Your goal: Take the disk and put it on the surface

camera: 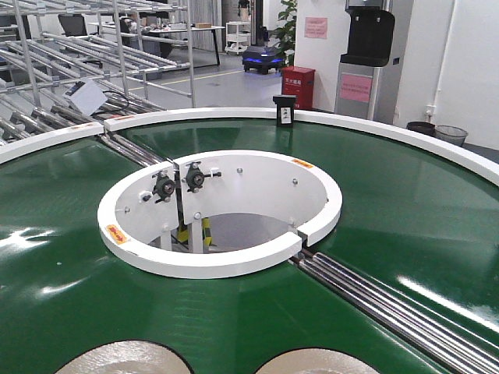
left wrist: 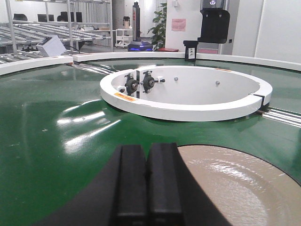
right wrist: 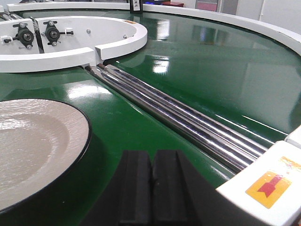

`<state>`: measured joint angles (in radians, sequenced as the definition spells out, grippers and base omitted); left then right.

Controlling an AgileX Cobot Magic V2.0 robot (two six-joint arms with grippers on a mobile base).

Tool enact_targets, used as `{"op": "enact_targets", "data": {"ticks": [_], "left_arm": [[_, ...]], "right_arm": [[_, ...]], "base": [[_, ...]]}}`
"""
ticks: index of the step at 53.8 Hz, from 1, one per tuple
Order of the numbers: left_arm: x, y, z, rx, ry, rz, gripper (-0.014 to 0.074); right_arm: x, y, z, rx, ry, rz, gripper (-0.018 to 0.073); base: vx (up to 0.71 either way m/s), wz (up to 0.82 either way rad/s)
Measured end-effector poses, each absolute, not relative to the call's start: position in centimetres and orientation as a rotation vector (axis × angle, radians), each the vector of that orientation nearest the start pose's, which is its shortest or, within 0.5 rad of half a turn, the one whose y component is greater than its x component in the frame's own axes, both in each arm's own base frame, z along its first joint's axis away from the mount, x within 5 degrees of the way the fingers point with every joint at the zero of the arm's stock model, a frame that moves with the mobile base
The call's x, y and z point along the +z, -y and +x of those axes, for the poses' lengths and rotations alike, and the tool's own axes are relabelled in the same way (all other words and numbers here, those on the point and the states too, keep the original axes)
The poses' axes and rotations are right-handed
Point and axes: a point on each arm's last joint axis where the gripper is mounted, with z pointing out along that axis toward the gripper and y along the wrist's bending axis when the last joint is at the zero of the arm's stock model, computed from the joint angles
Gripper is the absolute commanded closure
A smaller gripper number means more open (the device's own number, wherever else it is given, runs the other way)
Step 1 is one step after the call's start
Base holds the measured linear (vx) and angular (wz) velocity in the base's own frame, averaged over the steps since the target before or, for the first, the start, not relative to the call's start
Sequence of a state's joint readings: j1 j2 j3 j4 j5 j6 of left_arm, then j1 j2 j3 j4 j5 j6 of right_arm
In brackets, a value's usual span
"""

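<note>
- Green belt (camera: pixel 405 226): my biggest worry. You can't tell from a still whether it's turning. If it is, the disks drift while an arm reaches in, and the grab lands off-centre or misses.
- The surface the disk is meant to end up on isn't in any view. A swing toward it could clip the white inner ring (camera: pixel 210 265), or the white rim block (right wrist: pixel 268 188) sitting close beside the right gripper.
- Steel rollers (right wrist: pixel 188 117): these cross the belt just right of the nearest disk. I reckon a fumbled disk landing on them would skid or chip.
- The disks themselves: a left-hand disk (camera: pixel 125 360) and a right-hand disk (camera: pixel 316 363) lie flat on the belt at the near edge of the front view.
  - Each wrist view has a disk (right wrist: pixel 33 141) close by, untouched. I can't say for sure which one is which.
  - They're shallow, glossy and thin-edged, so a finger has to get under the rim. Otherwise I'd expect it to slip or get shoved along.
- Left gripper (left wrist: pixel 147 153): low over the belt and reaching roughly level toward the ring. Its jaws are pressed together on nothing, and a disk is just off to its right.
- Right gripper (right wrist: pixel 153 157): same low, level pose with its jaws also pressed together and empty. It sits between the disk on its left and the rollers. Both grippers need to spread before any grab.
</note>
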<state>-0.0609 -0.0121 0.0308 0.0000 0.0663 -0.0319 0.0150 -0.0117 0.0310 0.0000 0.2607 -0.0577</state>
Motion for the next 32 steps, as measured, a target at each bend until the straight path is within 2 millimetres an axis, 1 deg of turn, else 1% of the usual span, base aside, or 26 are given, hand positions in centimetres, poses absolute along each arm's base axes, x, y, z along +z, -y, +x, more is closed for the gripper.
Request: {"op": "enact_targets", "data": {"ticks": [32], "left_arm": [[19.74, 0.35, 5.67, -0.073, -1.569, 0.023, 0.0604]], "right_arm": [[17.97, -0.08, 5.51, -0.031, -1.763, -0.064, 0.0567]], "base": [[0.00, 0.00]]}}
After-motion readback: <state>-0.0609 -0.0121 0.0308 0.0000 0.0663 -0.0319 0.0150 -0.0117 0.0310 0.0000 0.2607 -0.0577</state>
